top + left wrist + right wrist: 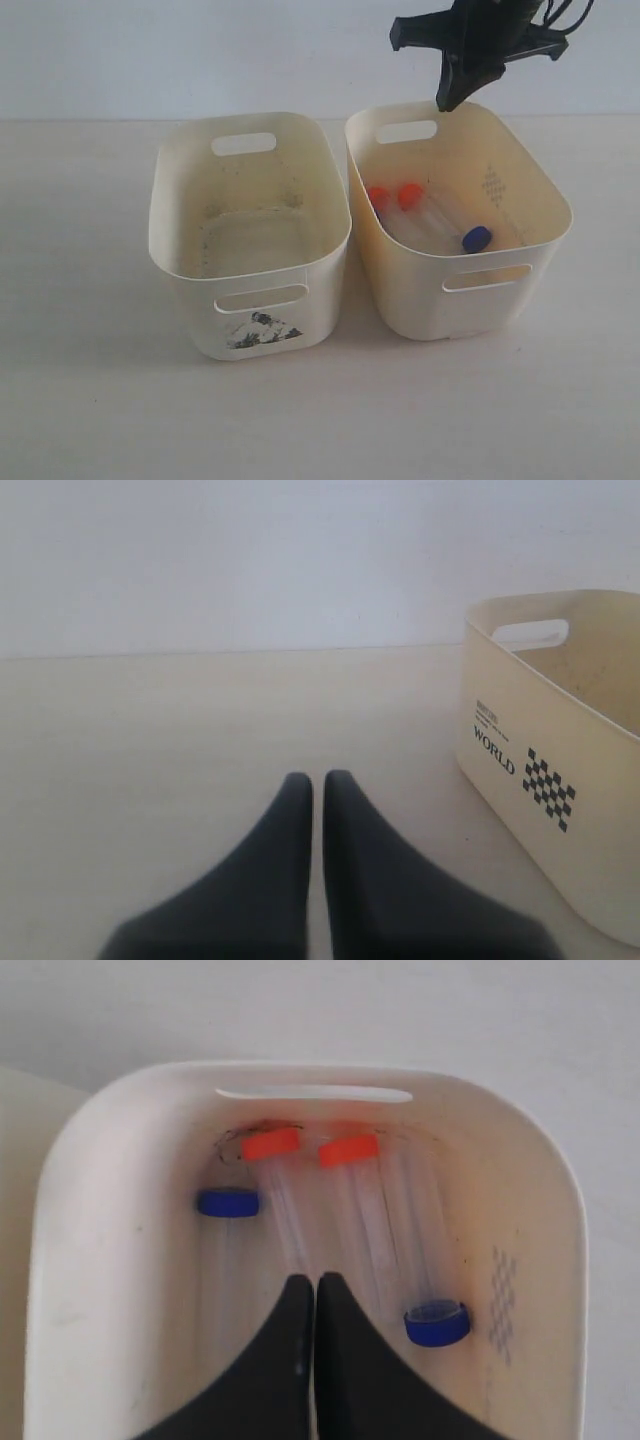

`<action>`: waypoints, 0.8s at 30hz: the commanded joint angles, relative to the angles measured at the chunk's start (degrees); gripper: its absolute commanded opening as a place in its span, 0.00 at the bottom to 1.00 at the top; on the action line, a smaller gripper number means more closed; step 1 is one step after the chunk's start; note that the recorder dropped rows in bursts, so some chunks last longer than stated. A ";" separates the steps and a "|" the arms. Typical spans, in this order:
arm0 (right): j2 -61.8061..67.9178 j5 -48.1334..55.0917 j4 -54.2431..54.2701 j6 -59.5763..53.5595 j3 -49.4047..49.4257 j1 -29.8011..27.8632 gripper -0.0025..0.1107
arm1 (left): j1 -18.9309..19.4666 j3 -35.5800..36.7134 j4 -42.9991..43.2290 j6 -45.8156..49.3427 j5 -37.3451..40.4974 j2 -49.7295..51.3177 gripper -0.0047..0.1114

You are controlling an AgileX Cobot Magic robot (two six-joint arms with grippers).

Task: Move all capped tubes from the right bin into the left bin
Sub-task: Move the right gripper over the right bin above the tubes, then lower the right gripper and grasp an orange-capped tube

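We see the four small clear plastic capped tubes [362, 1222] lying on the floor of the cream-yellow rounded plastic right bin [430, 295], side by side along its length. Two orange-red caps [272, 1143] sit next to each other at one end near a handle slot, one dark blue cap [228, 1202] lies just beside them by the wall, and the other dark blue cap [437, 1322] points the opposite way, near the dotted diamond mark [503, 1305]. The black right claw [447, 103] hangs above the bin's far rim, its tips pressed together and gripping nothing. Just beside this bin stands the pale cream rounded plastic left bin [200, 310], with a torn black-and-white sticker [262, 330] under its near slot. Both bins rest on the light tabletop [80, 400]. The black left claw [317, 780] is over bare tabletop near the left bin's printed side, its tips closed and empty.
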 commanded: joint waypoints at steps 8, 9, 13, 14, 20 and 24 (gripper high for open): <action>1.25 0.05 -6.88 -0.35 3.46 4.93 0.02 | 0.05 -0.16 0.10 -0.48 -0.37 -0.19 0.08; 1.25 0.05 -6.99 -0.35 3.46 5.04 0.02 | 0.05 -0.16 0.10 -0.48 -0.37 -0.19 0.08; 1.25 0.05 -8.69 -0.35 3.46 5.07 0.02 | 0.05 -0.16 0.10 -0.48 -0.37 -0.19 0.08; 1.25 0.05 -8.69 -0.35 3.46 5.07 0.02 | 0.05 -0.16 0.10 -0.48 -0.37 -0.19 0.08; 3.23 0.05 -8.80 -0.21 3.46 5.07 0.02 | 0.05 -0.16 0.10 -0.48 -0.37 -0.19 0.08; 5.34 0.05 -7.66 0.24 3.46 5.07 0.02 | 0.05 -0.16 0.10 -0.48 -0.37 -0.19 0.08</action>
